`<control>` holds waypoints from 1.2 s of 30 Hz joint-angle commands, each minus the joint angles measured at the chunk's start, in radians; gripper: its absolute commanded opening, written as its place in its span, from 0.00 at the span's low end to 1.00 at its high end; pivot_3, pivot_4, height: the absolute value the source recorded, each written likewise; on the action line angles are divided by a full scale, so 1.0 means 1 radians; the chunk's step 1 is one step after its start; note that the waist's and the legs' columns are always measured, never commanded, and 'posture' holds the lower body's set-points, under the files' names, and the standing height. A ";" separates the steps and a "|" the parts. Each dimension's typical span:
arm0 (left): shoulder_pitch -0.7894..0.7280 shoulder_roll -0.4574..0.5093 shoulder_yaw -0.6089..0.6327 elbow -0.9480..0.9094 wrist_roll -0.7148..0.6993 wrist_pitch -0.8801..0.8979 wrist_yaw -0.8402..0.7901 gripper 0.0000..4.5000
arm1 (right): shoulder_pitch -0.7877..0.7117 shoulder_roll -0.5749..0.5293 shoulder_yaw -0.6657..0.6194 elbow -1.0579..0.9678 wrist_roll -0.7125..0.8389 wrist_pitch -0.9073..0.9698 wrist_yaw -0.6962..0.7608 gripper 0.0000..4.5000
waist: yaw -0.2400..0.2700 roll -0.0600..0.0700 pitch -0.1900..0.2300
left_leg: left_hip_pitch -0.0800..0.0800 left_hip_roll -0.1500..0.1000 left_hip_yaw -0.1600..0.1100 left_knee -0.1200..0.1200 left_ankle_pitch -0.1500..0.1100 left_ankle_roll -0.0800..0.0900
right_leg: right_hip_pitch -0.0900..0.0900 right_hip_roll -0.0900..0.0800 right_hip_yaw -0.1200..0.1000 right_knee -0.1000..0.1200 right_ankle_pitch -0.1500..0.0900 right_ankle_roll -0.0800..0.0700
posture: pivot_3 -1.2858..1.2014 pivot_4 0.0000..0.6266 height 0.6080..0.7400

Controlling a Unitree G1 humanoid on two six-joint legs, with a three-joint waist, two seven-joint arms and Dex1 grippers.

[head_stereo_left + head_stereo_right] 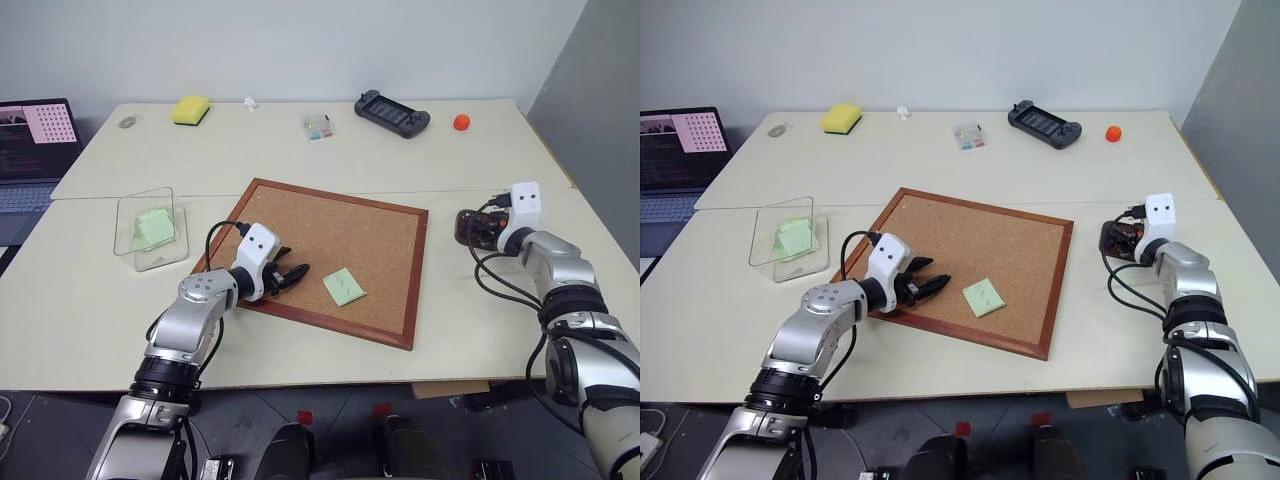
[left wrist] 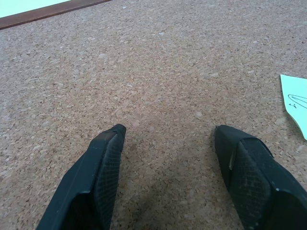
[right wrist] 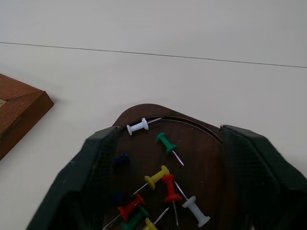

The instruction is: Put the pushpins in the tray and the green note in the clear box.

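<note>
Pushpins (image 3: 163,184) lie heaped in the tray (image 3: 144,112), just off the corkboard's (image 1: 330,225) right edge, and the right gripper (image 3: 163,143) hovers over them, fingers spread wide, nothing pinched. One green note (image 1: 344,287) lies flat on the corkboard; the left gripper (image 1: 290,277) waits beside it, fingers apart, likely lining up a pick. The clear box (image 1: 130,250), left of the corkboard, holds another green slip.

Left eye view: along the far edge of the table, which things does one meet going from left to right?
Yellow sponge → small white object → small clear case → black game controller → small orange-red object.
</note>
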 commanded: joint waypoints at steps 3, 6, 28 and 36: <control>0.020 -0.006 -0.037 0.020 0.033 0.030 0.003 0.70 | 0.053 -0.042 -0.033 -0.245 0.051 0.089 0.056 0.99 | 0.001 0.000 0.000 | 0.000 0.000 0.000 0.000 0.000 0.000 | 0.000 0.000 0.000 0.000 0.000 0.000 | 0.52 0.24 1.00; 0.017 -0.006 -0.038 0.026 0.033 0.028 0.000 0.70 | 0.098 -0.063 -0.047 -0.397 0.091 0.182 0.095 0.99 | 0.002 0.000 0.000 | 0.000 0.000 0.000 0.000 0.000 0.000 | 0.000 0.000 0.000 0.000 0.000 0.000 | 0.52 0.24 1.00; 0.050 0.043 -0.006 -0.002 0.006 0.069 -0.039 0.70 | 0.473 -0.093 0.300 -1.033 0.192 -0.010 0.707 0.99 | -0.001 0.001 -0.001 | -0.001 0.000 -0.002 0.003 0.000 0.000 | 0.001 0.001 -0.002 0.000 0.000 0.001 | 0.52 0.24 1.00; 0.099 0.078 0.027 -0.098 -0.032 0.153 -0.048 0.70 | 0.334 0.065 0.448 -0.739 0.066 -0.242 0.761 0.99 | -0.016 0.000 0.000 | 0.001 0.002 -0.002 0.003 0.000 0.000 | 0.001 0.002 -0.001 0.001 0.000 0.000 | 0.52 0.24 1.00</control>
